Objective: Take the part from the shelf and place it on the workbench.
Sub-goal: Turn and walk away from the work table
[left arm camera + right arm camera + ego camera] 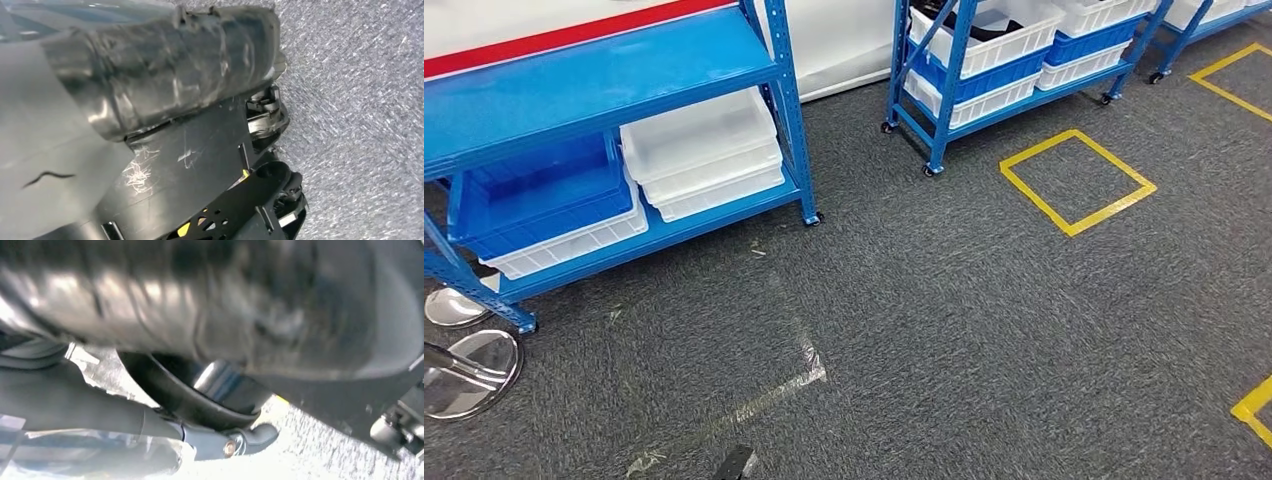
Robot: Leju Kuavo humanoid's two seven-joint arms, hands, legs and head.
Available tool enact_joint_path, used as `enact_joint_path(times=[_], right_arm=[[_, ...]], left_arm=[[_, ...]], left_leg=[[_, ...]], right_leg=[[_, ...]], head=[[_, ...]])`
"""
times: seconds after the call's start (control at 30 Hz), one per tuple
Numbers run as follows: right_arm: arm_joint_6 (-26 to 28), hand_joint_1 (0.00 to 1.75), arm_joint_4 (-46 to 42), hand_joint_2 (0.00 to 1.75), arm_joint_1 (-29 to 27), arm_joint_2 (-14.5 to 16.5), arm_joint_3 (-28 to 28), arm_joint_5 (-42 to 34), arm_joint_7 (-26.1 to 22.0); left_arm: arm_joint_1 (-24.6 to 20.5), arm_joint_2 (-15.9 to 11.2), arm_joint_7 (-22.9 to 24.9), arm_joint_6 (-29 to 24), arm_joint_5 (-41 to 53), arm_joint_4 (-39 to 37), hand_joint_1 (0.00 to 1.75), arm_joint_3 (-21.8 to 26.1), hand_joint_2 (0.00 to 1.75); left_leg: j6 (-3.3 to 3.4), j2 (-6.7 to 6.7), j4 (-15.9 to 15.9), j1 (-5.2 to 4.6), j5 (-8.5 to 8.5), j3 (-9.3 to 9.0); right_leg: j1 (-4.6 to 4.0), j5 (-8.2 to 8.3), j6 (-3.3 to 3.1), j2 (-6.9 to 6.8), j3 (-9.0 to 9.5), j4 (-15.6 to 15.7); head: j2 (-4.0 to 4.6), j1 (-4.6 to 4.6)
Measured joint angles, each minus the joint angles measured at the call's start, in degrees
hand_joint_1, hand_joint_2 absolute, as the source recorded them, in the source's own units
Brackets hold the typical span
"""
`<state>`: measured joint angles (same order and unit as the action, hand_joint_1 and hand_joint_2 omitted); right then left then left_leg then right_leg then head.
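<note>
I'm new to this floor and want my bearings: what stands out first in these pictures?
The bright blue shelf racks: one close on the left with a blue bin and white bins on its lower level, another on castors further back. Next, the yellow tape square on the grey carpet to the right. Shiny round metal bases sit at the lower left.

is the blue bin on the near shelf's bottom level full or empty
Empty as far as visible: the blue bin shows bare blue inner walls in the head view. The shelf above hides its back part.
</note>
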<state>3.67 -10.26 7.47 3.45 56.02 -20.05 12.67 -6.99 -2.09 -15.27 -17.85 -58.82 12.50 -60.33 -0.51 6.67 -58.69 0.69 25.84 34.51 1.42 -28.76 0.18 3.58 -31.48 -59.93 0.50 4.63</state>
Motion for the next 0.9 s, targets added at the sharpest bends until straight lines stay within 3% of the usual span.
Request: enact_joint_path(times=[0.03, 0.1, 0.17, 0.2, 0.27, 0.33, 0.4, 0.43, 0.5, 0.57, 0.63, 0.7, 0.73, 0.77, 0.83, 0.9], right_arm=[[0.5, 0.0, 0.0, 0.0, -0.1, 0.1, 0.0, -0.2, 0.1], [1.3, 0.0, 0.0, 0.0, -0.4, 0.1, 0.0, 0.1, 0.3], [1.6, 0.0, 0.0, 0.0, -0.7, 0.2, 0.0, 0.5, 0.5], [1.6, 0.0, 0.0, 0.0, -0.7, 0.1, 0.0, 0.6, 0.7], [1.6, 0.0, 0.0, 0.0, -0.7, 0.1, 0.0, 0.7, 1.0], [1.7, 0.0, 0.0, 0.0, -0.7, 0.1, 0.0, 0.7, 1.1], [2.2, 0.0, 0.0, 0.0, -0.7, 0.1, 0.0, 0.5, 1.3], [2.6, 0.0, 0.0, 0.0, -0.8, 0.0, 0.0, 0.0, 1.4], [3.8, 0.0, 0.0, 0.0, -0.8, -0.4, 0.0, -1.5, 1.3], [5.3, 0.0, 0.0, 0.0, -0.7, -0.9, 0.0, -4.0, 0.9], [7.0, 0.0, 0.0, 0.0, -0.9, -1.4, -0.3, -6.3, 0.8], [8.3, 0.0, 0.0, 0.0, -1.3, -1.7, -0.6, -7.9, 0.8], [8.7, 0.0, 0.0, 0.0, -1.5, -1.9, -0.8, -8.5, 0.9], [8.9, 0.0, 0.0, 0.0, -1.6, -2.1, -1.0, -9.0, 0.9], [9.1, 0.0, 0.0, 0.0, -1.7, -2.4, -1.6, -10.1, 0.8], [9.4, 0.0, 0.0, 0.0, -1.7, -2.7, -2.3, -11.3, 0.4]], left_arm=[[-0.1, 0.0, 0.1, 0.0, 0.3, 0.0, 0.0, 0.1, 0.0], [-0.2, 0.0, 0.3, -0.2, 0.8, 0.0, 0.0, 0.2, 0.0], [-0.3, 0.2, 0.4, -0.4, 1.2, 0.0, 0.0, 0.3, 0.0], [-0.3, 0.3, 0.4, -0.6, 1.2, 0.0, 0.0, 0.4, 0.0], [-0.3, 0.5, 0.4, -0.8, 1.2, 0.0, 0.0, 0.5, 0.0], [-0.1, 0.5, 0.4, -0.7, 1.2, 0.0, 0.0, 0.6, 0.0], [0.0, 0.6, 0.7, 0.0, 1.3, 0.0, 0.0, 0.6, 0.0], [0.1, 0.6, 1.2, 0.7, 1.7, 0.0, 0.0, 0.6, 0.0], [0.1, 0.6, 2.6, 2.2, 2.8, 0.0, 0.0, 0.6, 0.0], [0.0, 0.6, 4.2, 3.3, 4.2, 0.0, 0.0, 0.5, 0.0], [-0.2, 0.6, 5.3, 3.8, 5.3, 0.0, 0.0, 0.3, 0.0], [-0.4, 0.5, 5.7, 3.9, 6.2, 0.0, 0.0, 0.0, 0.0], [-0.4, 0.5, 5.6, 4.0, 6.7, 0.0, 0.0, -0.2, 0.0], [-0.4, 0.4, 5.4, 4.0, 7.2, 0.0, 0.0, -0.4, 0.0], [-0.5, 0.3, 4.6, 4.1, 8.6, 0.0, 0.0, -1.0, 0.0], [-0.7, 0.2, 3.7, 4.0, 9.7, 0.0, 0.0, -1.5, 0.0]], left_leg=[[-0.21, -1.29, -1.6, -0.06, 0.8, 0.79], [-0.52, -4.78, -8.0, -0.23, 3.75, 3.97], [-0.53, -6.08, -14.8, -0.2, 5.99, 7.54], [-0.4, -6.28, -16.2, -0.2, 5.95, 8.31], [0.19, -6.6, -12.4, -0.33, 3.05, 6.43], [1.09, -8.69, -4.7, -1.0, 0.05, 2.44], [1.69, -10.61, -0.6, -1.85, -0.53, 0.37], [1.82, -10.59, -0.2, -2.11, -0.38, 0.17], [2.13, -9.22, 0.7, -1.92, -0.72, -0.15], [2.57, -7.96, 1.7, -1.46, -1.08, -0.84], [2.87, -6.79, 2.1, -1.26, -1.2, -1.2], [2.98, -5.38, 2.1, -1.25, -1.16, -1.29], [2.98, -4.56, 2.1, -1.22, -1.11, -1.4], [2.91, -3.7, 2.0, -1.15, -1.02, -1.56], [2.55, -2.12, 1.6, -1.05, -0.67, -1.79], [2.01, -0.9, 0.9, -1.06, -0.28, -1.53]], right_leg=[[0.02, 0.03, -0.33, -0.77, 0.15, 0.1], [-0.22, -0.06, -0.82, -2.56, 0.43, 0.3], [-0.63, -0.28, -1.13, -4.35, 0.54, 0.3], [-0.79, -0.41, -1.25, -5.16, 0.63, 0.3], [-1.05, -0.76, -1.36, -6.55, 1.03, 0.3], [-1.26, -1.18, -1.29, -7.66, 1.57, 0.4], [-1.43, -1.41, -0.98, -8.6, 1.89, 0.6], [-1.51, -1.44, -0.75, -9.18, 2.06, 0.9], [-1.55, -1.66, -0.19, -9.72, 2.59, 1.3], [-1.46, -3.26, 0.3, -7.27, 1.82, -0.9], [-1.32, -6.35, 0.56, -4.36, -1.7, -7.7], [-1.24, -7.85, 0.77, -3.8, -5.62, -14.1], [-1.14, -6.97, 0.88, -3.75, -6.41, -14.6], [-1.0, -4.98, 0.98, -3.62, -6.16, -12.9], [-0.52, -0.31, 1.15, -1.95, -3.48, -5.4], [-0.19, 1.61, 1.2, 0.14, -1.48, -0.2]], head=[[0.0, 0.2], [0.0, 0.62], [0.0, 0.7], [0.0, 0.7], [0.0, 0.7], [0.0, 0.68], [0.0, 0.72], [0.0, 0.76], [0.0, 0.73], [0.0, 0.61], [0.0, 0.44], [0.0, 0.34], [0.0, 0.34], [0.0, 0.33], [0.0, 0.31], [0.0, 0.26]])
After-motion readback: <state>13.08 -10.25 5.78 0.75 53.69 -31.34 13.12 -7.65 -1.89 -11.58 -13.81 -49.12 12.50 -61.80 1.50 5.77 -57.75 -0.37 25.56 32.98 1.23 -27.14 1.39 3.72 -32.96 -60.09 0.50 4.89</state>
